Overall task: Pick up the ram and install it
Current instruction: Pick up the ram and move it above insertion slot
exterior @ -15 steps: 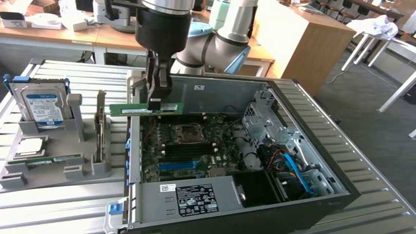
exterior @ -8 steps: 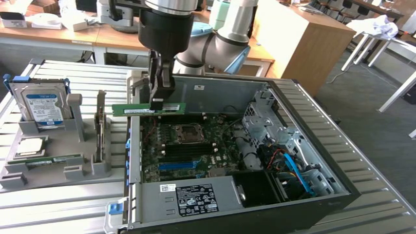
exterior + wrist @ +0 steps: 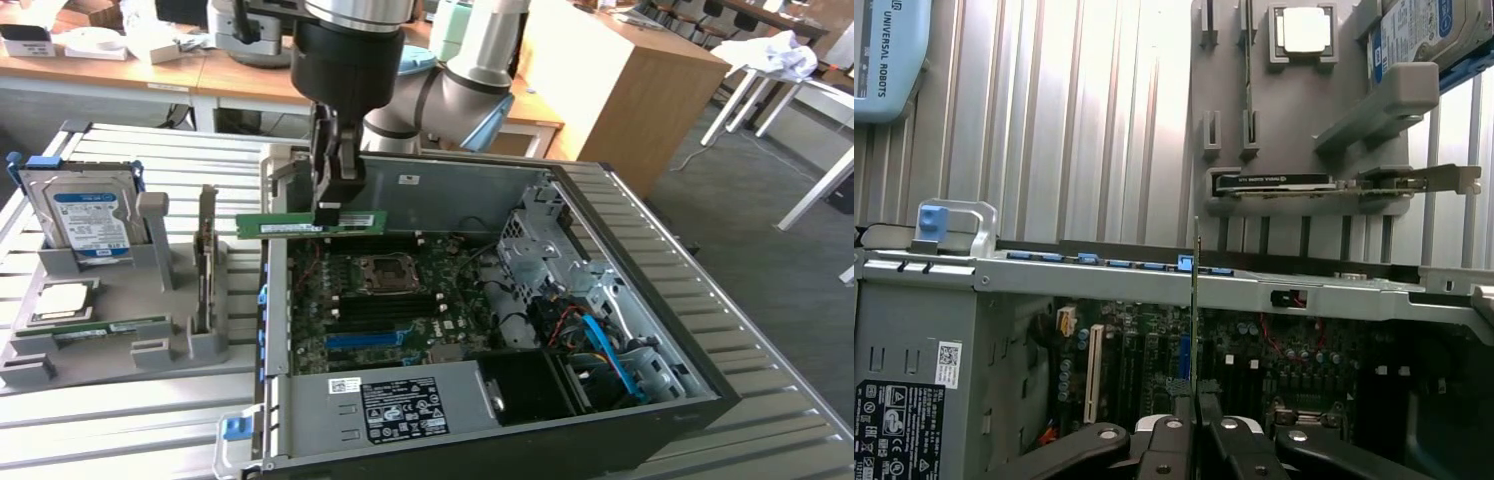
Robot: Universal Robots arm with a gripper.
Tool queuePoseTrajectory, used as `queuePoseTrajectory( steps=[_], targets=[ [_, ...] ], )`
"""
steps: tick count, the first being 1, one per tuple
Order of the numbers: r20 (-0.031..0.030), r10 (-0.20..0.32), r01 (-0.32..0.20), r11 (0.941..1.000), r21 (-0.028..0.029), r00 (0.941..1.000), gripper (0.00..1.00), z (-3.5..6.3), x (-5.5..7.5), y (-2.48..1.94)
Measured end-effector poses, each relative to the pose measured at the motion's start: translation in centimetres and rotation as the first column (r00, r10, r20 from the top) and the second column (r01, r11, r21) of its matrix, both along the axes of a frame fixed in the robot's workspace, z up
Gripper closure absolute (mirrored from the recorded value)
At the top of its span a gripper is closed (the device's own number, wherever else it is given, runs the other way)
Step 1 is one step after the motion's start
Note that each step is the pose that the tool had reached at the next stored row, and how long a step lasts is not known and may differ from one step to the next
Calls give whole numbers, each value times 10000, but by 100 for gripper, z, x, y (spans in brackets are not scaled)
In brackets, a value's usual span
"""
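1. In the exterior view, the gripper (image 3: 328, 210) is seen closed tightly on the ram (image 3: 363, 221). The stick is gripped at its upper edge, near the middle of its length.
2. The ram is held level, with its long side horizontal. It is in the air above the motherboard (image 3: 387, 295) of the open computer case (image 3: 454, 190), and it appears apart from the board.
3. At the exterior view's left, a grey holder (image 3: 154, 225) is placed just beside the case. On it are carried a hard drive (image 3: 87, 215), a processor chip (image 3: 60, 300), another green stick (image 3: 114, 328) standing on its long edge, and an upright card (image 3: 207, 255).
4. In the wrist view, the ram (image 3: 1197, 300) is seen edge-on as a thin line. It is clamped between the two fingers (image 3: 1172, 440) of the gripper (image 3: 1199, 420), which are almost fully shut on it.
5. Behind the ram, the motherboard (image 3: 1254, 350) is seen inside the case (image 3: 1104, 280), and a blue latch (image 3: 932, 218) is fixed on the case's rim.
6. Beyond the case, the grey holder (image 3: 1294, 110) is seen with the processor chip (image 3: 1301, 28), the card (image 3: 1304, 183) and the hard drive (image 3: 1419, 30).
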State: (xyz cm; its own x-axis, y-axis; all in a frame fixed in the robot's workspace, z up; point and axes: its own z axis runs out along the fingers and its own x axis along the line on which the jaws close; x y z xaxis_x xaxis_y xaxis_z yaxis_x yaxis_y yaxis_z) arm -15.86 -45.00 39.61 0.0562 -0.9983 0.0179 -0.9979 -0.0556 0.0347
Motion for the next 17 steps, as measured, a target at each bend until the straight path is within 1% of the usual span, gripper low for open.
queuePoseTrajectory(
  steps=[17],
  targets=[
    [0,0,0,10000,-4,10000,87,0,99,0]
  ],
)
